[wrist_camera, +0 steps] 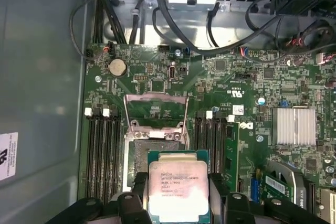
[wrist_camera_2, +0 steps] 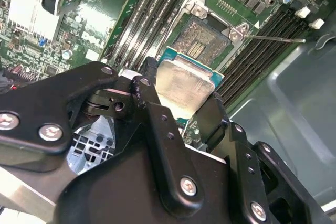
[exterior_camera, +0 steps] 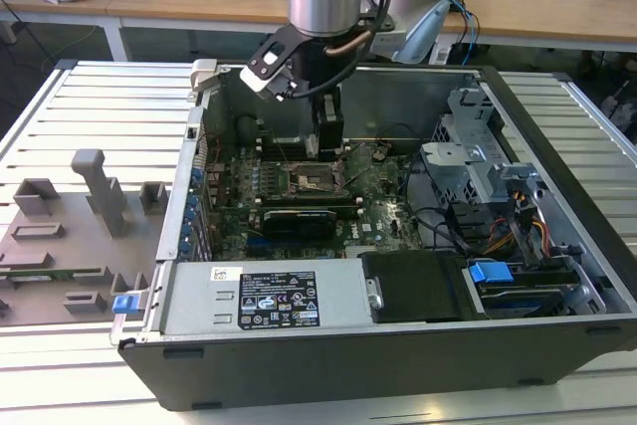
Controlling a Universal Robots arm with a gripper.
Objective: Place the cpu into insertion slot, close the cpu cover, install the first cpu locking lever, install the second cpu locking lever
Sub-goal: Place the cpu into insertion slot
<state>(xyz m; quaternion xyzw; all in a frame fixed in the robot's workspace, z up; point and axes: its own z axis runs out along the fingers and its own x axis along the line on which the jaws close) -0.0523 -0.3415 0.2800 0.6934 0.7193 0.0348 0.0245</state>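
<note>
The gripper [wrist_camera_2: 177,98] pinches the cpu [wrist_camera: 178,184] by two opposite edges, its black fingers [wrist_camera: 137,182] pressed against the chip's green rim. It holds the chip in the air over one edge of the insertion slot [wrist_camera: 153,153]. The slot sits mid-motherboard [wrist_camera: 247,85], between banks of long black memory slots [wrist_camera: 102,150]. The cpu cover [wrist_camera: 156,109], a thin grey metal frame with a square window, stands hinged open at the slot's edge nearest the coin cell [wrist_camera: 117,67] (so nothing blocks the way down). A thin wire locking lever [wrist_camera_2: 275,39] lies swung out beside the socket.

The chip's lid is smooth, dull silver with rounded corners. The slot's field is a fine, brownish grid of contacts, and that is where trouble looks likeliest. If the chip came down tilted or off-square, a corner could dig in and bend them. The slick edges also give the fingers little to grip.
</note>
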